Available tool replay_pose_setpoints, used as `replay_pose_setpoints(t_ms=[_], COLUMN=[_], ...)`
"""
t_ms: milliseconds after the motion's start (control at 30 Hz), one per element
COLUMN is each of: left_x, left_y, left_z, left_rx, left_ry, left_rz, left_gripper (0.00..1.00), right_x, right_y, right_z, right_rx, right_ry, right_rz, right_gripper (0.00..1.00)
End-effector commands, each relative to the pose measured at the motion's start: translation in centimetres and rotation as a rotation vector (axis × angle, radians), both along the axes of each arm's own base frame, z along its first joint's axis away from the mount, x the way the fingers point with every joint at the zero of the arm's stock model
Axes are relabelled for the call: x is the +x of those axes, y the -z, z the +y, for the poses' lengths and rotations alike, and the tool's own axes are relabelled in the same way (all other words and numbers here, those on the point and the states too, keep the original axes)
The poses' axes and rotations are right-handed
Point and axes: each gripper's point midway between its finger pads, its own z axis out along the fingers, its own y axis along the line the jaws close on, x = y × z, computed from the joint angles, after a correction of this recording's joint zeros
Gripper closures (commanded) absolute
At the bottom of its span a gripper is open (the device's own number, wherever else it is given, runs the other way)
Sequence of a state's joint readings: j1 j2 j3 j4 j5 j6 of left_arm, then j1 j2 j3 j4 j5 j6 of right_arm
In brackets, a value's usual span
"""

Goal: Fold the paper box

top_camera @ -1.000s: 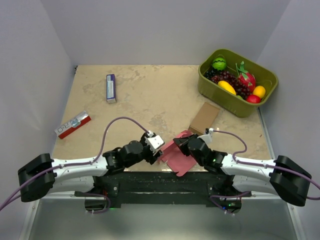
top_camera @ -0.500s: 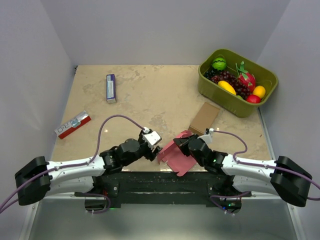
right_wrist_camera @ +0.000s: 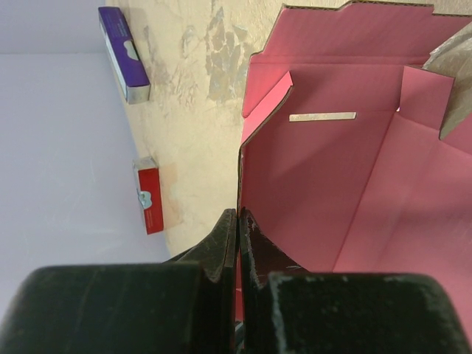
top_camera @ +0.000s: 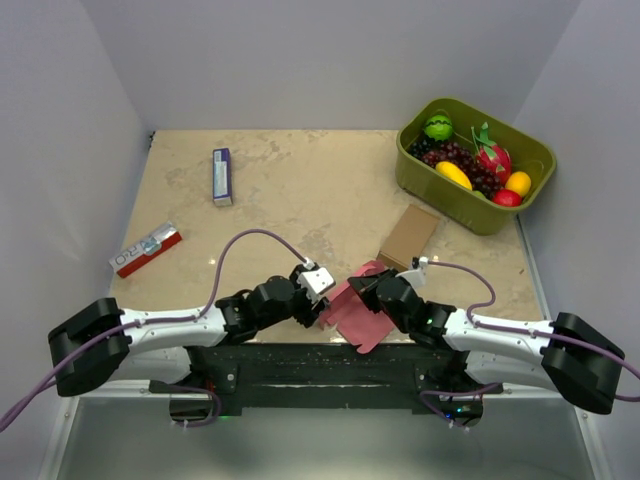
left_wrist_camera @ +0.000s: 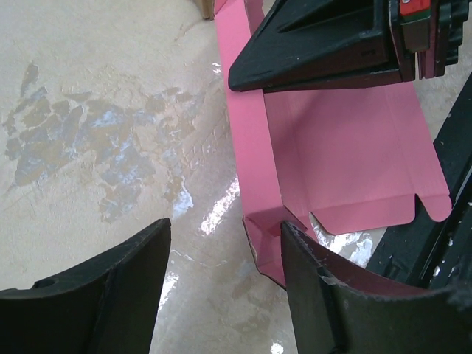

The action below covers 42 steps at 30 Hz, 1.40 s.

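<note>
Both arms reach in low over the near edge of the table [top_camera: 300,190], and they meet at the paper box [top_camera: 352,318]. It is a pink sheet of thin card, opened out, with creases and tabs. It sits at the near middle of the table, and one corner pokes out past the edge over the black mounting bar [top_camera: 300,365].

On my right wrist view the right fingers [right_wrist_camera: 225,247] are pressed together on the rim of one pink panel, so that side of the card is pinched. The panel stands up from the rest of the sheet, and a pale narrow strip shows on the inner face beyond it.

The left fingers [left_wrist_camera: 332,295] stand apart with bare table between them. A folded corner tab of the card lies in that gap, close against the finger nearer the sheet. I cannot tell whether that finger touches the tab. Nothing is held on this side. The black body of the right arm's tip crosses the top of that view, over the pink sheet.

Farther back, a brown cardboard box [top_camera: 410,235] lies flat just beyond the pink card. An olive bin [top_camera: 470,215] of toy fruit fills the far right corner. A purple packet [top_camera: 221,176] and a red-and-white packet [top_camera: 146,249] lie well apart on the left.
</note>
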State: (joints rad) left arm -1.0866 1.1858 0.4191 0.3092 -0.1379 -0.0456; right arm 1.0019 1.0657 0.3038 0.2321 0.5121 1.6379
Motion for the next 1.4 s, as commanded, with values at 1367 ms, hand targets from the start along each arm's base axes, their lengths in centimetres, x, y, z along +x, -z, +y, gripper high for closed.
replay_pose_setpoints(t_ms=[1367], left_x=[2.7], left_y=[-4.3], left_z=[4.1], left_rx=[-0.262], left_ry=[-0.387], left_rz=[0.066], left_gripper=[0.13], right_x=[0.3], right_y=[1.4], right_z=[-2.3], right_rx=[-0.064], right_ry=[0.087], right_rz=[0.002], right_gripper=[1.00])
